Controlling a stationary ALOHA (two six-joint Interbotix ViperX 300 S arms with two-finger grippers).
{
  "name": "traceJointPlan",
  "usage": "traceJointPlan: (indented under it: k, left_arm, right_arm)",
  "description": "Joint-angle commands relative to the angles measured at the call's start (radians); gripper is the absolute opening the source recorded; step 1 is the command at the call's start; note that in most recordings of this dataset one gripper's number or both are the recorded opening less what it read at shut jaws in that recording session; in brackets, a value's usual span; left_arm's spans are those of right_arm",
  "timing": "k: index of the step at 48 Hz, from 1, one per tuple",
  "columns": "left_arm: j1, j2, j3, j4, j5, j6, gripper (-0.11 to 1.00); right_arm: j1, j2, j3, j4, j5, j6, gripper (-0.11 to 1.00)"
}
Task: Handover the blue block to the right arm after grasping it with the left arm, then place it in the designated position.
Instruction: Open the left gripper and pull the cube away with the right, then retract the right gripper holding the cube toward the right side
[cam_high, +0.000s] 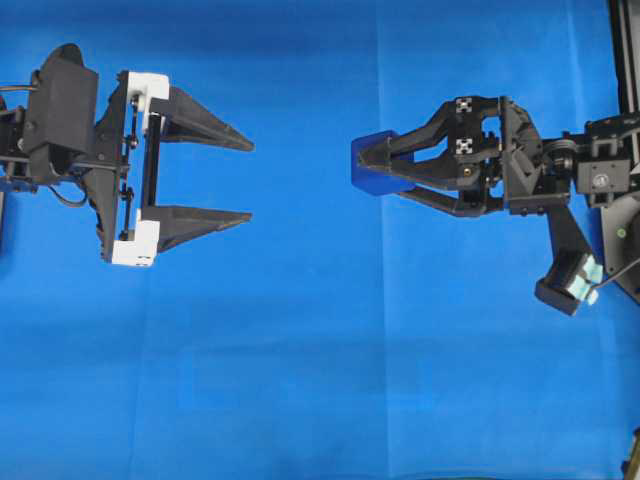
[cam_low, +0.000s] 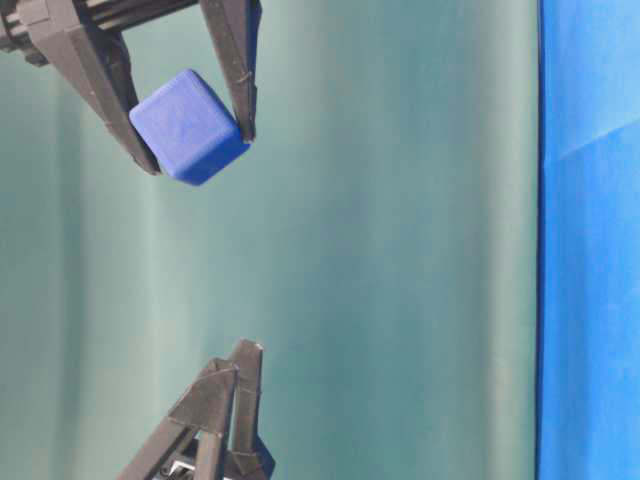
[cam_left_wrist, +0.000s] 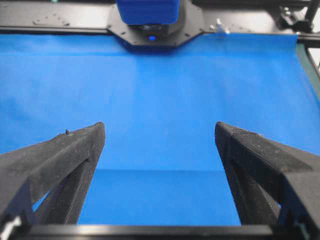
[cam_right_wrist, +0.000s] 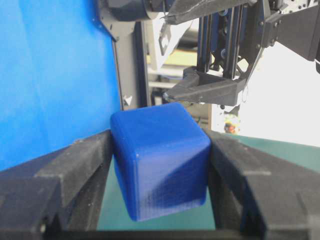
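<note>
The blue block (cam_high: 366, 182) is a small dark-blue cube held off the cloth. The right arm's gripper (cam_high: 362, 165) is shut on it, one finger pressing each side. In the right wrist view the block (cam_right_wrist: 160, 160) sits tilted between the two black fingers (cam_right_wrist: 75, 165). The table-level view shows the block (cam_low: 188, 125) clamped near the fingertips of the right gripper (cam_low: 200, 150). The left arm's gripper (cam_high: 250, 180), with white brackets, stands wide open and holds nothing, a clear gap to the left of the block. From the left wrist view its gripper (cam_left_wrist: 160, 130) faces the block (cam_left_wrist: 147, 11) far ahead.
A blue cloth (cam_high: 320, 380) covers the table. The right arm's black frame (cam_high: 625, 50) stands at the right edge. A green backdrop (cam_low: 400, 250) fills the table-level view. The left gripper (cam_right_wrist: 167, 55) shows open beyond the block in the right wrist view.
</note>
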Motion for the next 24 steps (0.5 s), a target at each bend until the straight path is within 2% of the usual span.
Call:
traceJointPlan:
  k: [1,6,13,18,24]
  left_arm:
    - [0.002,-0.015,-0.012,0.0,-0.009,0.002,0.93]
    - [0.002,-0.015,-0.012,0.0,-0.009,0.002,0.93]
    - [0.002,-0.015,-0.012,0.0,-0.009,0.002,0.93]
    - [0.002,-0.015,-0.014,0.0,-0.009,0.002,0.93]
    - [0.002,-0.015,-0.014,0.0,-0.009,0.002,0.93]
  right_arm:
    - [0.005,-0.008,-0.014,0.003,0.0,0.003,0.42]
    - [0.005,-0.006,-0.014,0.011,0.0,0.008,0.42]
    - [0.005,-0.008,-0.014,0.066,0.0,0.071,0.42]
    - [0.005,-0.011,-0.012,0.114,-0.003,0.149,0.42]
    - [0.008,-0.018,-0.011,0.175,-0.006,0.296,0.42]
